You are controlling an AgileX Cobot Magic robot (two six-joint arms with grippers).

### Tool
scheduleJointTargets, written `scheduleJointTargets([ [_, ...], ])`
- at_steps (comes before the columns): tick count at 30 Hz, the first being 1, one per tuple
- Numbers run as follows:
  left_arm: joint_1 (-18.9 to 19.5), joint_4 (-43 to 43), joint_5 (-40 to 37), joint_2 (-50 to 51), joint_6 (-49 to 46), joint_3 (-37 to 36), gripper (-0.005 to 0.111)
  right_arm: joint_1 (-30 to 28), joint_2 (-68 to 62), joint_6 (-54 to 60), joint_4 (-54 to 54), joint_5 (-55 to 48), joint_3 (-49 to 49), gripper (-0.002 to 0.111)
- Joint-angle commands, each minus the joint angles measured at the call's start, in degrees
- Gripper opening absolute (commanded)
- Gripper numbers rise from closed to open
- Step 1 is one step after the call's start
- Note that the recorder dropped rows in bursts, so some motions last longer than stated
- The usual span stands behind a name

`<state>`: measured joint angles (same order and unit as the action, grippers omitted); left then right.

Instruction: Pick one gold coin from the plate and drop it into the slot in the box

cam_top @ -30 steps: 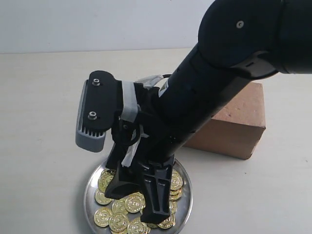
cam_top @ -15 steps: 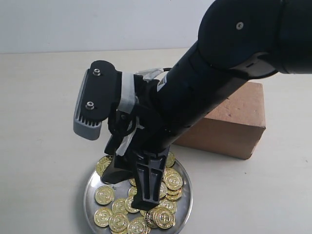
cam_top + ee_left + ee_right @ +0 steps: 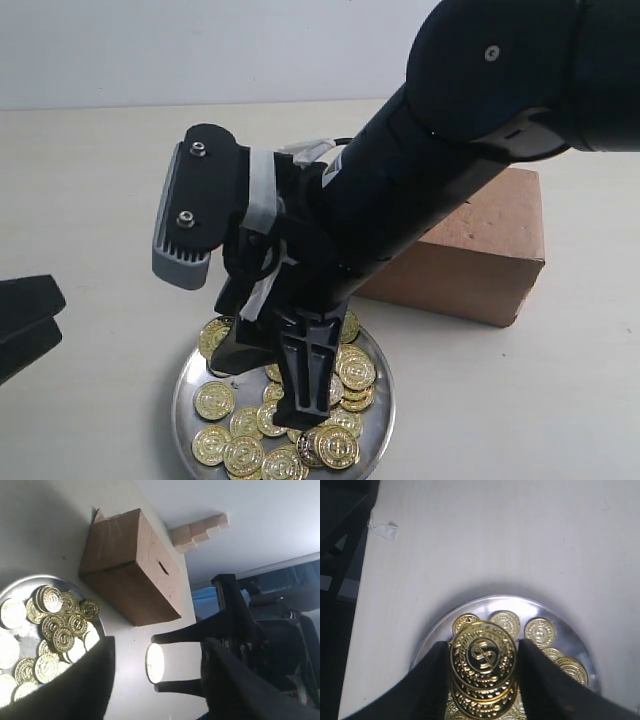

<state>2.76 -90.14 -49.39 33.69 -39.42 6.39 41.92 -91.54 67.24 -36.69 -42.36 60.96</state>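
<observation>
The silver plate [image 3: 184, 392] lies at the table's front and holds several gold coins [image 3: 225, 440]. My right gripper [image 3: 272, 388] reaches down over it and is shut on a small stack of gold coins [image 3: 482, 657], which sit face-on between its black fingers well above the plate [image 3: 580, 647]. The reddish-brown box [image 3: 490, 250] stands behind the plate on the right; the arm hides its top in the exterior view. The slot [image 3: 163, 568] shows in the left wrist view. My left gripper [image 3: 50, 312] enters at the left edge, its fingertips open in the air and touching nothing.
A stepped stack of small wooden blocks [image 3: 200, 530] stands beyond the box [image 3: 125, 575]. A scrap of white tape [image 3: 385, 530] lies near the table's dark edge. The right arm's thick black forearm [image 3: 430, 190] spans the middle of the scene.
The right gripper shifted slightly over the plate with coins between its fingers, and the pile has rearranged. The left gripper has come into view at the left edge.
</observation>
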Motion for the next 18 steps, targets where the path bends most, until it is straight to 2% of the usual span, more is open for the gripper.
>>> scheduleJointTargets([
  [1,-0.1,-0.3,-8.7,14.4,-6.8,5.6,0.05,0.0,0.2,0.2,3.1,0.7,0.1,0.024],
  [5,-0.1,0.0,-14.7,27.8,-13.1,8.8,0.049,0.0,0.2,0.2,3.3,1.5,0.1,0.024],
  [8,-0.1,-2.2,-20.6,38.0,-21.3,9.1,0.049,0.0,0.2,0.0,2.5,2.5,0.1,0.024],
  [14,-0.1,-5.1,-20.6,44.3,-33.5,9.1,0.049,0.0,0.2,0.0,-0.8,3.5,0.1,0.024],
  [18,-1.5,-6.1,-20.6,44.3,-35.2,9.1,0.049,0.0,0.2,0.0,-3.2,3.6,0.1,0.024],
])
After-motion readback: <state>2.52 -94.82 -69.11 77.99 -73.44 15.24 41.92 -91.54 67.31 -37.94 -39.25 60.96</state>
